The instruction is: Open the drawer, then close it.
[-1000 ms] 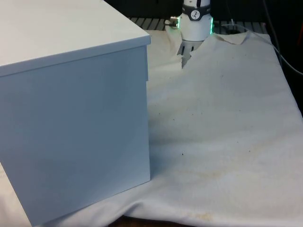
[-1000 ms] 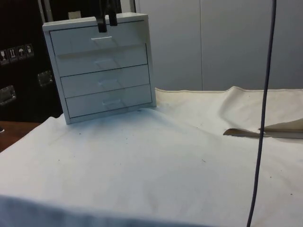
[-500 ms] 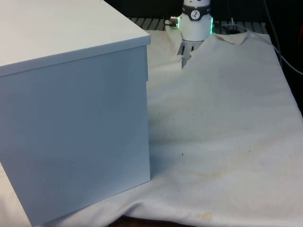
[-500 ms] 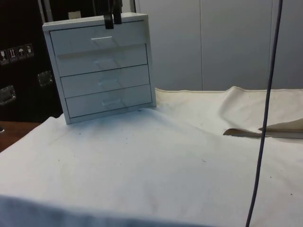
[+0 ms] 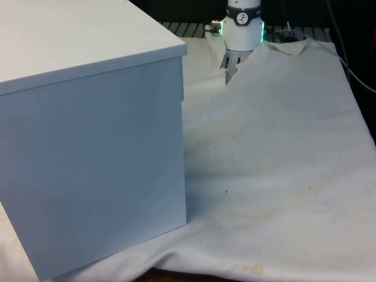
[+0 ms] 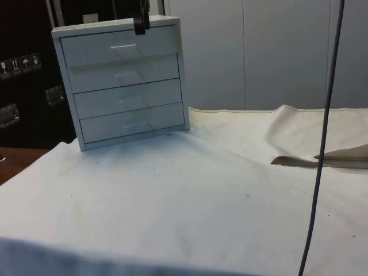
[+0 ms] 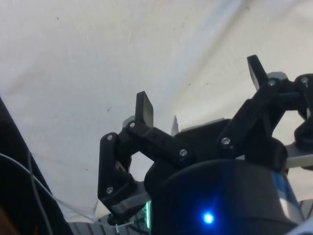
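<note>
Shifted rightward in the side view, the wide-open gripper (image 7: 200,88) is seen above the chest of drawers (image 6: 123,86), its drawers shut; a descent to a handle (image 6: 123,46) is called for.

A robot lab — a worktop (image 6: 190,213) under a white cloth, black curtains (image 5: 176,9) behind, dark cabinets (image 6: 23,86) and cables (image 6: 322,144) alongside.

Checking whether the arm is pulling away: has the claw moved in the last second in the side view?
Yes. The claw has shifted toward the chest of drawers' right edge, leaving the top drawer handle.
</note>
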Robot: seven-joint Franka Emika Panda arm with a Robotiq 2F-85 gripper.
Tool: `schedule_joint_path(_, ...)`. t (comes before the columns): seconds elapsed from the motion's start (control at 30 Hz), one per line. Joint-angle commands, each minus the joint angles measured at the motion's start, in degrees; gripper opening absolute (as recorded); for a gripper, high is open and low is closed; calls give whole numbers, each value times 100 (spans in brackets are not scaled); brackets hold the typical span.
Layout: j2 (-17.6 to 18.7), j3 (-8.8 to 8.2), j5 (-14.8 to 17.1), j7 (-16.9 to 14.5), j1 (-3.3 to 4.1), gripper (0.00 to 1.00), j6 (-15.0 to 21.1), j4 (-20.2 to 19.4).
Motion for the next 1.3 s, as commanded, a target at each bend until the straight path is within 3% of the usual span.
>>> schedule_joint_path(0.0, -40, 0, -23, -86, 0, 100, 74, -46)
schedule_joint_path(0.13, -6, -29, 0, -195, -6, 100, 17, -11)
schedule_joint_path(0.37, -17, -63, -23, -613, 0, 100, 246, -92)
schedule_joint_path(0.4, -6, -69, 0, -550, -6, 100, 143, -52)
schedule_joint_path(0.6, 46, -63, -11, -917, -11, 100, 378, -132)
schedule_joint_path(0.63, 40, -69, 0, -854, -6, 100, 298, -109)
schedule_joint_path(0.8, 126, -80, 6, -1152, -29, 100, 481, -126)
schedule_joint_path(1.27, 201, -143, -17, -1604, -34, 100, 756, -149)
